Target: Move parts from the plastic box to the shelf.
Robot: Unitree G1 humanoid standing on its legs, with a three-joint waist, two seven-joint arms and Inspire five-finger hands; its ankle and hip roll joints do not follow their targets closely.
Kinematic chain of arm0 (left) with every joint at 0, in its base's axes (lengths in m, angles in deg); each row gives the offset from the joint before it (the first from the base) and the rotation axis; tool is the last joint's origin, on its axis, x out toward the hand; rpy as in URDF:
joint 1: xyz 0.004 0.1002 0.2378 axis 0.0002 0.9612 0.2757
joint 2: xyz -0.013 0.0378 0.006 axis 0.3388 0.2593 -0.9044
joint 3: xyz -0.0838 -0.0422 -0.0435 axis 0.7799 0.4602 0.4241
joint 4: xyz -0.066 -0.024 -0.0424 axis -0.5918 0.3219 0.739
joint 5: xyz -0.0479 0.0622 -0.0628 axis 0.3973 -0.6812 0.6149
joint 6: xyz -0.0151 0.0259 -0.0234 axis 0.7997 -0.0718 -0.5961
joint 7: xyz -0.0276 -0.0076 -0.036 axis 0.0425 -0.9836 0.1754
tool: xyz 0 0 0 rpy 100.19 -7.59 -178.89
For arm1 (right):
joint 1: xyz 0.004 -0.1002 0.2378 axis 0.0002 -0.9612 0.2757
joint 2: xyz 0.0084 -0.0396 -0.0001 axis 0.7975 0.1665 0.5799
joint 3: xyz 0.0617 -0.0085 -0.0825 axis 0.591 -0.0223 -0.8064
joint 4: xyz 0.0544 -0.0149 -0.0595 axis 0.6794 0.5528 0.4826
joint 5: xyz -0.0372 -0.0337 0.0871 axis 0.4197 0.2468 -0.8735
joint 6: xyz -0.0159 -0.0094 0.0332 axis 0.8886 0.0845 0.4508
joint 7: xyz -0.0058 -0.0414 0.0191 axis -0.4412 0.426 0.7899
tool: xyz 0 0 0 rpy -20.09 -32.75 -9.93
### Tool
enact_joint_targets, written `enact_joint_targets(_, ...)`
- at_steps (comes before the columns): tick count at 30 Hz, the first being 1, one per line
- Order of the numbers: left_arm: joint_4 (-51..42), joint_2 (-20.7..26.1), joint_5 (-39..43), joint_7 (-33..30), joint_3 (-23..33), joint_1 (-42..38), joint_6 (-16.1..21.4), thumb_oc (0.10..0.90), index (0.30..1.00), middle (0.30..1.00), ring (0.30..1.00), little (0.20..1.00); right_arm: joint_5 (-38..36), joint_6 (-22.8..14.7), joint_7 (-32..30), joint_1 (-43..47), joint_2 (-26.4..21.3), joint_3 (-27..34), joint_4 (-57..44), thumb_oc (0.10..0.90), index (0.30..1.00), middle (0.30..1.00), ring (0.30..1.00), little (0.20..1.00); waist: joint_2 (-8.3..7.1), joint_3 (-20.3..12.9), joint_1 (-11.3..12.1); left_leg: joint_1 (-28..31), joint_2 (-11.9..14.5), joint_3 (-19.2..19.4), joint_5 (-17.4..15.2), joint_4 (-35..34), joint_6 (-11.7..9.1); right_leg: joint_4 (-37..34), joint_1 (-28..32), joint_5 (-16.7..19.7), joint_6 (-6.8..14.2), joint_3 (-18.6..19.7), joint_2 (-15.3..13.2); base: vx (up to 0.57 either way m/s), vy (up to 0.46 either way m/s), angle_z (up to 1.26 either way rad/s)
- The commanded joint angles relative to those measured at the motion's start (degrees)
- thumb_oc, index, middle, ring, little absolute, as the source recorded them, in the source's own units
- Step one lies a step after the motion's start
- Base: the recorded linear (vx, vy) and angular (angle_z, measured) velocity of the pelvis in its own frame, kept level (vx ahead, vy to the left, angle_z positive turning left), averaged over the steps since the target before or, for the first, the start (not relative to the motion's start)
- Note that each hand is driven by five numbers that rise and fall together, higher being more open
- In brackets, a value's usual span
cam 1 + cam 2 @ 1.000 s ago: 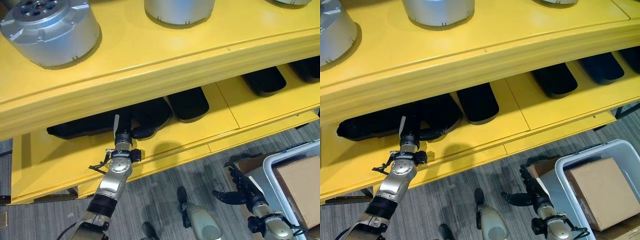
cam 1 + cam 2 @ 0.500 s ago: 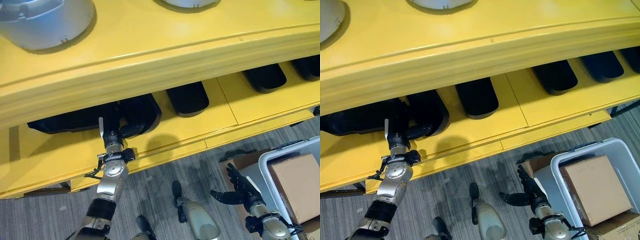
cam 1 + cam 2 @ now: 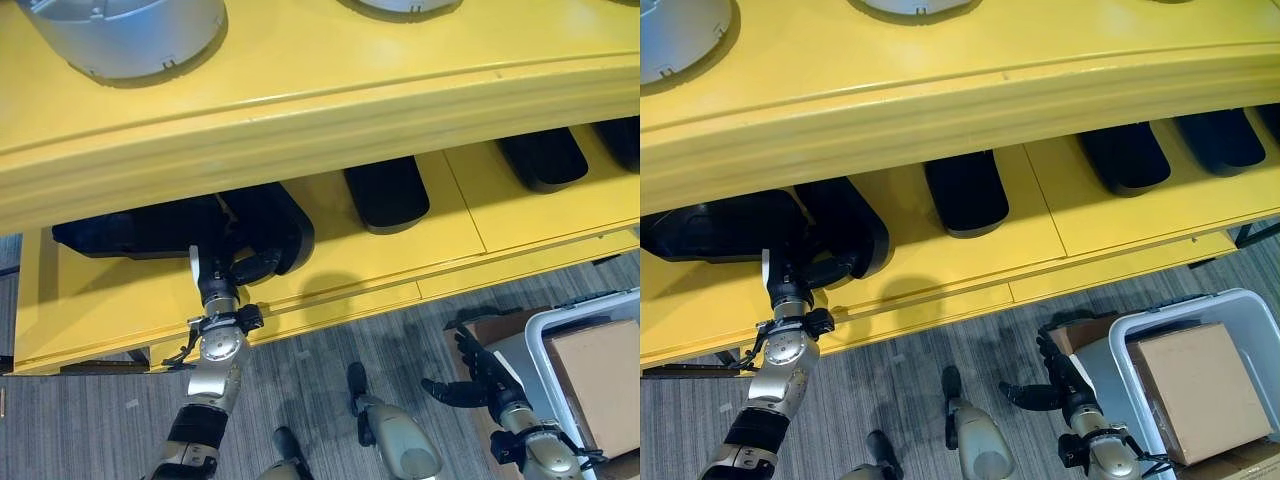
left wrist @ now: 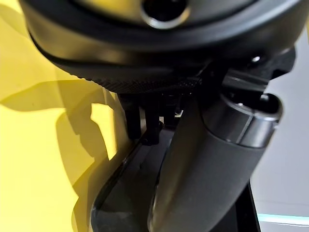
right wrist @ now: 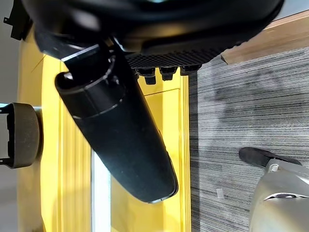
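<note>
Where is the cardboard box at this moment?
The cardboard box sits inside the white plastic box on the floor at the robot's lower right, below the yellow shelf, just beyond the right hand.

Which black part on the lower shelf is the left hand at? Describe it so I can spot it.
Start at the yellow shelf and drop to its lower level. Among the black parts there, take the wide one at the robot's left. The left hand reaches up to its front edge, unlike the separate black part to its right.
</note>
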Motion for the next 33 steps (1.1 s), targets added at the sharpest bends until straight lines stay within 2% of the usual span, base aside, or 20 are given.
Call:
enact_joint_targets(1, 3.43, 2.43, 1.68, -1.35, 2.53, 6.91, -2.2, 0.9, 1.0, 1.0, 1.0, 1.0, -0.95, -3.65, -0.76, -0.35, -1.15, 2.15, -5.48, 0.9, 1.0, 1.0, 1.0, 1.0, -2.39, -2.24, 1.34, -3.5, 5.74, -1.27, 0.35, 5.2, -1.78, 3.8, 1.1, -4.92, 9.17, 1.38, -8.52, 0.0, 0.021, 0.06)
enact_joint_targets(13, -0.37, 6.58, -5.81, -0.93, 3.35, 5.92, -2.92, 0.9, 1.0, 1.0, 1.0, 1.0, -1.07, -4.01, -0.38, 0.19, -1.32, 3.4, -4.86, 0.9, 1.0, 1.0, 1.0, 1.0, -1.83, -2.91, 1.52, -3.28, 5.68, -1.18, -0.11, 5.4, -1.86, 3.71, 1.37, -5.15, 9.29, 1.53, -8.65, 0.0, 0.006, 0.01)
enact_joint_targets(17, -3.21, 9.43, -11.9, -0.75, 4.16, 6.04, -3.42, 0.9, 1.0, 1.0, 1.0, 1.0, -1.45, -4.42, 0.06, 0.1, -1.32, 4.31, -4.85, 0.9, 1.0, 1.0, 1.0, 1.0, -1.47, -3.31, 1.53, -3.2, 5.69, -1.11, -0.14, 5.31, -1.94, 3.64, 1.45, -5.28, 9.38, 1.63, -8.61, 0.0, 0.0, 0.0)
enact_joint_targets(20, -5.57, 13.28, -19.36, -1.42, 5.06, 5.7, -4.18, 0.9, 1.0, 1.0, 1.0, 1.0, -2.03, -4.91, 0.65, -0.04, -1.79, 5.24, -4.84, 0.9, 1.0, 1.0, 1.0, 1.0, -1.07, -3.62, 1.49, -3.07, 5.67, -1.11, -0.19, 5.08, -2.06, 3.51, 1.57, -5.46, 9.51, 1.56, -8.57, 0.0, 0.0, 0.0)
enact_joint_targets(21, -7.13, 17.81, -26.36, -1.39, 5.61, 5.08, -4.37, 0.9, 1.0, 1.0, 1.0, 1.0, -2.8, -5.34, 1.26, -0.01, -2.14, 6.13, -4.48, 0.9, 1.0, 1.0, 1.0, 1.0, -0.63, -3.73, 1.4, -3.07, 5.67, -1.1, -0.24, 5.09, -2.17, 3.71, 1.43, -5.5, 9.62, 1.59, -8.61, 0.0, 0.0, 0.0)
enact_joint_targets(22, -7.16, 17.82, -26.41, -1.39, 5.62, 5.08, -4.38, 0.9, 1.0, 1.0, 1.0, 1.0, -2.81, -5.34, 1.28, 0.0, -2.12, 6.13, -4.48, 0.9, 1.0, 1.0, 1.0, 1.0, -0.66, -3.72, 1.42, -3.07, 5.67, -1.09, -0.24, 5.09, -2.17, 3.72, 1.42, -5.5, 9.62, 1.6, -8.61, 0.0, 0.0, 0.0)
enact_joint_targets(23, -8.0, 19.79, -29.18, -1.18, 6.02, 5.0, -4.42, 0.9, 1.0, 1.0, 1.0, 1.0, -3.04, -5.49, 1.61, 0.01, -2.27, 6.36, -4.35, 0.9, 1.0, 1.0, 1.0, 1.0, -0.52, -3.72, 1.45, -3.07, 5.68, -1.11, -0.25, 5.08, -2.21, 3.73, 1.38, -5.49, 9.68, 1.61, -8.6, 0.0, 0.0, 0.0)
enact_joint_targets(24, -8.42, 24.47, -34.95, -1.69, 6.57, 4.61, -4.85, 0.9, 1.0, 1.0, 1.0, 1.0, -3.63, -5.79, 2.13, -0.21, -2.59, 6.75, -4.18, 0.9, 1.0, 1.0, 1.0, 1.0, -0.25, -3.82, 1.42, -3.04, 5.71, -1.06, -0.24, 4.96, -2.3, 3.63, 1.34, -5.52, 9.79, 1.72, -8.55, 0.0, 0.0, 0.0)
enact_joint_targets(25, -8.43, 24.51, -35.02, -1.69, 6.56, 4.6, -4.86, 0.9, 1.0, 1.0, 1.0, 1.0, -3.64, -5.79, 2.15, -0.2, -2.53, 6.73, -4.18, 0.9, 1.0, 1.0, 1.0, 1.0, -0.31, -3.82, 1.44, -3.05, 5.7, -1.05, -0.24, 4.97, -2.3, 3.64, 1.34, -5.52, 9.79, 1.73, -8.55, 0.0, 0.0, 0.0)
enact_joint_targets(26, -9.23, 29.01, -41.96, -2.54, 6.84, 4.06, -5.84, 0.9, 1.0, 1.0, 1.0, 1.0, -4.09, -6.27, 2.71, -0.32, -2.89, 6.74, -4.09, 0.9, 1.0, 1.0, 1.0, 1.0, -0.1, -3.94, 1.32, -3.05, 5.78, -1.02, -0.35, 5.02, -2.36, 3.7, 1.26, -5.59, 9.89, 1.84, -8.53, 0.0, 0.0, 0.0)
enact_joint_targets(27, -9.23, 29.01, -41.96, -2.54, 6.84, 4.06, -5.84, 0.9, 1.0, 1.0, 1.0, 1.0, -4.09, -6.27, 2.71, -0.32, -2.89, 6.74, -4.09, 0.9, 1.0, 1.0, 1.0, 1.0, -0.1, -3.94, 1.32, -3.05, 5.78, -1.02, -0.35, 5.02, -2.36, 3.7, 1.26, -5.59, 9.89, 1.84, -8.53, 0.0, 0.0, 0.0)
enact_joint_targets(30, -9.36, 34.18, -48.68, -1.64, 6.7, 3.52, -6.42, 0.9, 1.0, 1.0, 1.0, 1.0, -4.66, -6.51, 3.08, -0.65, -3.12, 6.98, -3.67, 0.9, 1.0, 1.0, 1.0, 1.0, 0.2, -3.96, 1.13, -2.99, 5.78, -0.94, -0.41, 4.97, -2.38, 3.77, 1.06, -5.53, 10.04, 2.08, -8.56, 0.0, 0.0, 0.0)
enact_joint_targets(33, -9.03, 36.52, -50.44, -1.1, 6.94, 3.25, -6.46, 0.9, 1.0, 1.0, 1.0, 1.0, -4.9, -6.52, 3.56, -0.95, -3.24, 7.08, -3.75, 0.9, 1.0, 1.0, 1.0, 1.0, 0.2, -3.99, 1.1, -3.07, 5.7, -0.95, -0.47, 5.07, -2.39, 3.64, 1.08, -5.44, 10.09, 2.2, -8.58, 0.0, 0.0, 0.0)
